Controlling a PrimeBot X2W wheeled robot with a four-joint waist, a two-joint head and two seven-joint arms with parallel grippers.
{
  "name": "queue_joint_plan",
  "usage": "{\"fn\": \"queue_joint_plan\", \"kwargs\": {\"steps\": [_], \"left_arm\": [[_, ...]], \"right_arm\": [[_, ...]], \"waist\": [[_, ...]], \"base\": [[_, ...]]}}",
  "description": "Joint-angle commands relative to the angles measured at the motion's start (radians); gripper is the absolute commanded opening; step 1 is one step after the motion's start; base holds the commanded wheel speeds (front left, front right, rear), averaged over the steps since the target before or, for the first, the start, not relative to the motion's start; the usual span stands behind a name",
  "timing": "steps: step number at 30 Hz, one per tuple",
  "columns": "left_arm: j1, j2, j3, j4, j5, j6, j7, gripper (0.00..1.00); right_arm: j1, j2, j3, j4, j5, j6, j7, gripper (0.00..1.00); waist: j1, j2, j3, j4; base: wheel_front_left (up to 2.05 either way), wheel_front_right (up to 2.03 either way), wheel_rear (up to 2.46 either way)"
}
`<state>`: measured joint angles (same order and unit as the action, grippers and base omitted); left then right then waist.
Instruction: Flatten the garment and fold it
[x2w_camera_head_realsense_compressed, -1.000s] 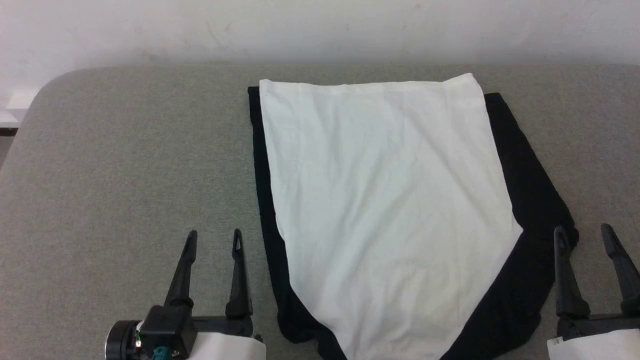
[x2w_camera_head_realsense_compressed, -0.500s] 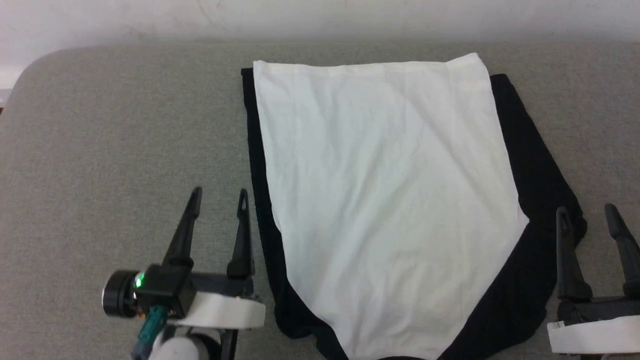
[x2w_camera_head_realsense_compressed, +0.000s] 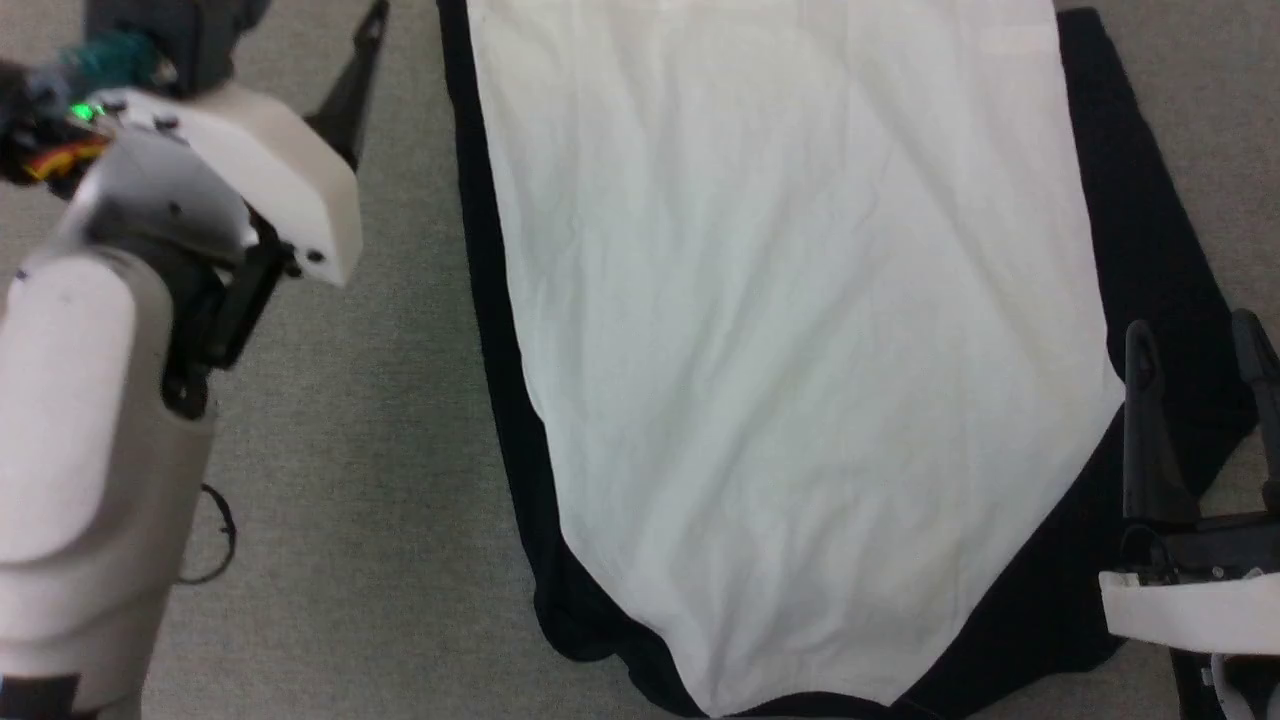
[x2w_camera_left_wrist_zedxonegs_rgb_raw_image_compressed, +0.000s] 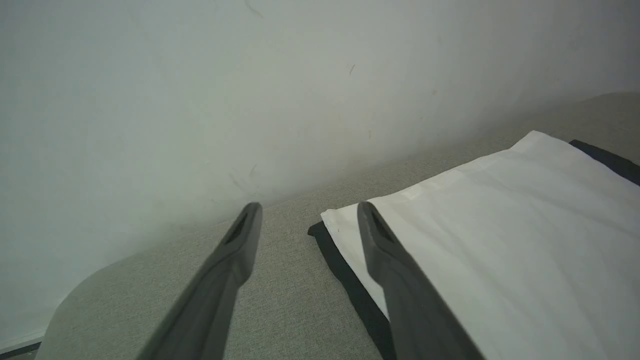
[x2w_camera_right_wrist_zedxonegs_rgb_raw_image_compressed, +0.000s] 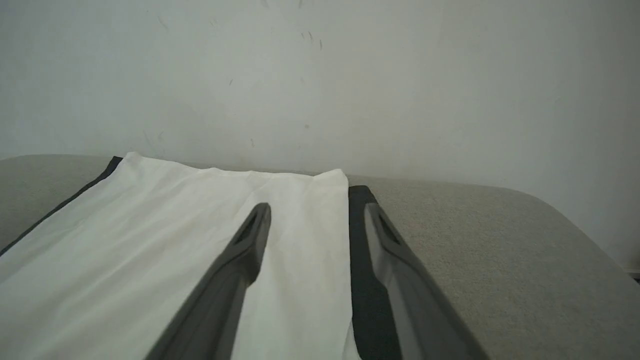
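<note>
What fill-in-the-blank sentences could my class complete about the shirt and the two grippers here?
1. The shirt has a white body and ____ sleeves.
2. It lies spread flat on a ____ surface.
3. The left gripper and the right gripper are both ____, holding nothing.
Missing words: black; grey; open.

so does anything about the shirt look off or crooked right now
Slightly. The garment lies flat but lopsided: the right sleeve flares out wide, while the left sleeve shows as a thin strip. Faint creases, no damage.
</note>
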<state>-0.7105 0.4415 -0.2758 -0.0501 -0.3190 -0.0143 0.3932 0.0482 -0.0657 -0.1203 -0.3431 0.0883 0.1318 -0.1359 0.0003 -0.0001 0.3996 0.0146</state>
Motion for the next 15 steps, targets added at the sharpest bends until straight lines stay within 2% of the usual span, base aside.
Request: {"fn": "queue_joint_plan", "kwargs": {"steps": [1,4,7,15], "left_arm": [[-0.044,0.001,0.01,0.019,-0.025,-0.012,0.036,1.0],[-0.127,-0.016,0.038,0.073,-0.108,-0.02,0.137,1.0],[-0.188,-0.003,0.033,0.122,-0.135,-0.037,0.217,1.0],[-0.258,0.014,0.026,0.193,-0.147,-0.041,0.288,1.0]], "right_arm": [[-0.021,-0.005,0.003,-0.006,0.006,-0.001,-0.004,1.0],[-0.039,-0.011,0.006,-0.01,0.013,-0.001,-0.005,1.0],[-0.058,-0.018,0.012,-0.008,0.02,-0.001,-0.009,1.0],[-0.09,-0.031,0.012,0.0,0.032,-0.001,-0.024,1.0]], "waist": [[-0.0003,0.0001,0.1,-0.009],[-0.0003,0.0001,0.145,-0.015],[-0.0003,0.0001,0.179,-0.026],[-0.0003,0.0001,0.23,-0.066]], "base": [[0.0,0.0,0.0],[0.0,0.0,0.0],[0.0,0.0,0.0],[0.0,0.0,0.0]]}}
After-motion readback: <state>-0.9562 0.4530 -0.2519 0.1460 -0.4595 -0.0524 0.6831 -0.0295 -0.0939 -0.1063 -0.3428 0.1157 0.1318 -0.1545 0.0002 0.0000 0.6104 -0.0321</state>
